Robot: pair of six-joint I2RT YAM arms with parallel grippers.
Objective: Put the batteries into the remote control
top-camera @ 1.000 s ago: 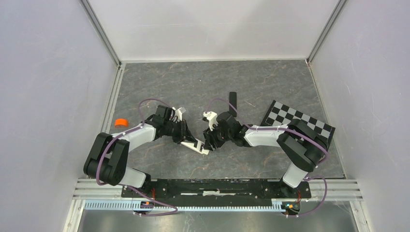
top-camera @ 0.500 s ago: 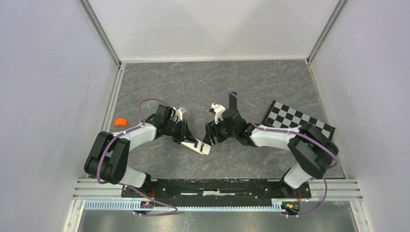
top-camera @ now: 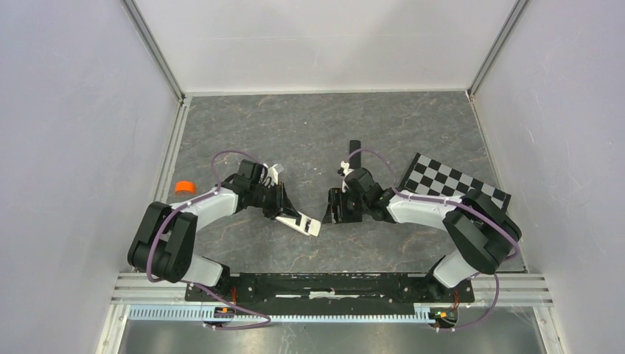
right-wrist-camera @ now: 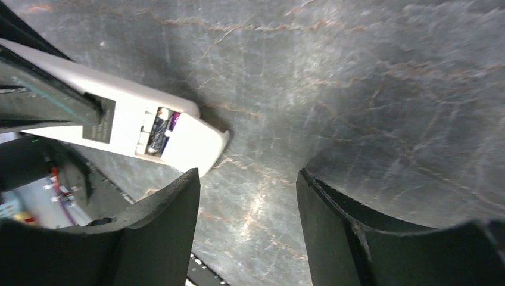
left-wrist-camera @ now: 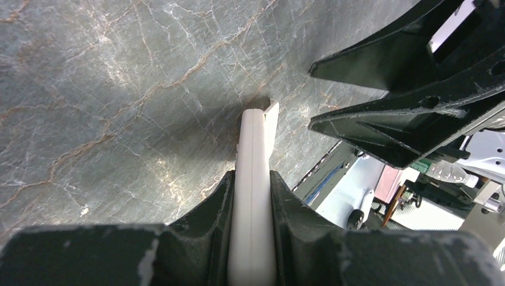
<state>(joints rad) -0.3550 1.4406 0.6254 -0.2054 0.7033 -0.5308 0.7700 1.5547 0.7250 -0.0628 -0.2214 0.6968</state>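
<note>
Remote control (top-camera: pixel 304 223), white, sits centre frame, pinched edgewise by the left gripper (top-camera: pixel 284 205), its lower end on the grey marbled table (top-camera: pixel 295 125). Its open bay shows a dark battery (right-wrist-camera: pixel 159 131) seated. The right gripper (top-camera: pixel 335 208), jaws spread and empty, has backed off rightward, so that insertion looks finished. Beyond lie a checkerboard (top-camera: pixel 442 177) and white walls (top-camera: pixel 324 44).

Seen from the left wrist, the remote's (left-wrist-camera: pixel 255 143) near end is hidden between the left gripper's (left-wrist-camera: pixel 252 179) fingers (left-wrist-camera: pixel 208 202). Its open battery slot (right-wrist-camera: pixel 159 132) holds something dark and purplish, too blurred to make out.
</note>
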